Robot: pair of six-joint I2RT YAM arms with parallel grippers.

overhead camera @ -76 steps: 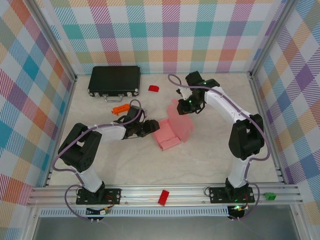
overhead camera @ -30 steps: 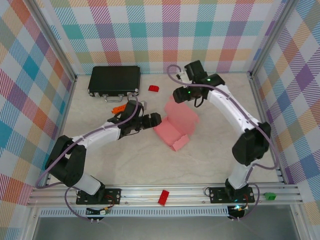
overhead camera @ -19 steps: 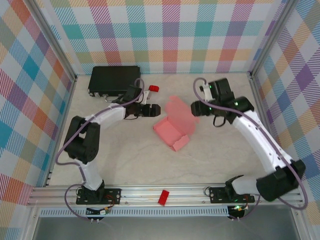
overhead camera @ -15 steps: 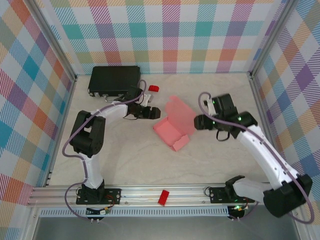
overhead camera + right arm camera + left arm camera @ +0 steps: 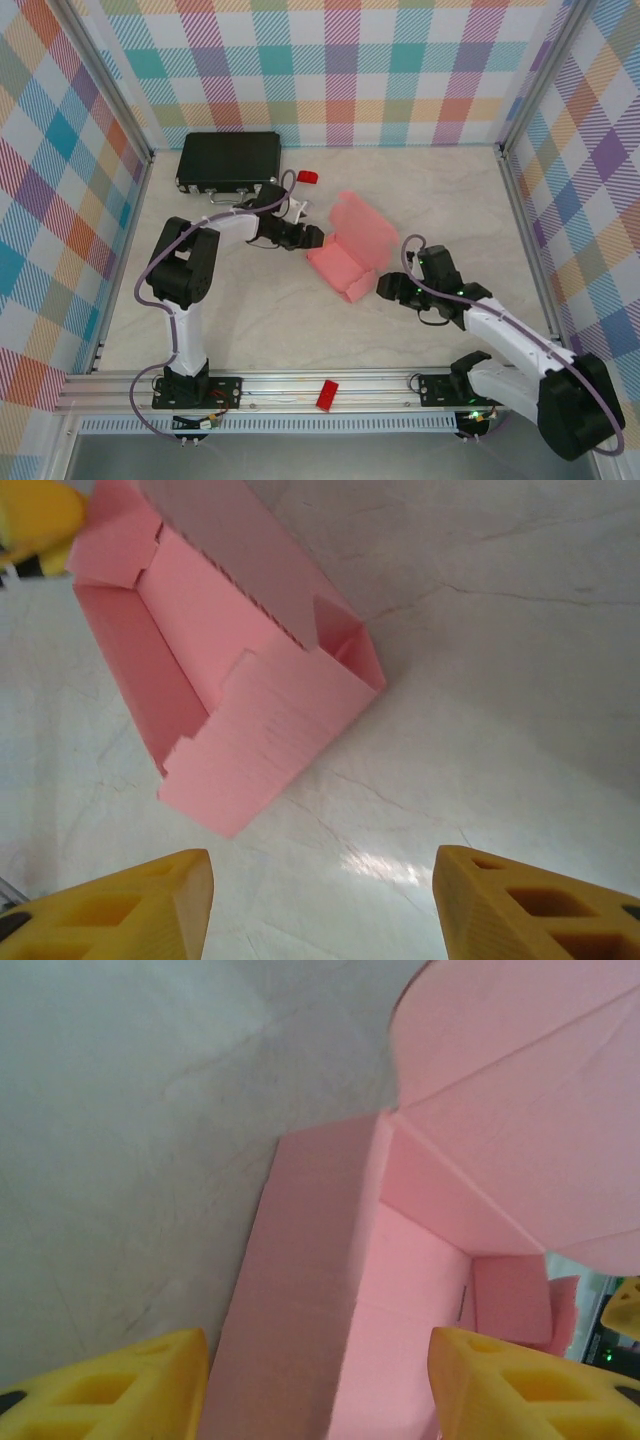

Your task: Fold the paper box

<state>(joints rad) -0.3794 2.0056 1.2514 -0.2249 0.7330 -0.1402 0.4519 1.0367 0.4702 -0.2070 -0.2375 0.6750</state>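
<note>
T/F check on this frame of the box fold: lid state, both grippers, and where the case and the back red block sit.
1. The paper box has its lid open. True.
2. The right gripper is shut on the paper box. False: it is open and short of the box, with bare table between its fingers.
3. The left gripper is open with a wall of the box between its fingers. True.
4. The back red block lies inside the paper box. False: it lies on the table behind the box, just right of the black case.
5. The black case sits at the back left of the table. True.
</note>
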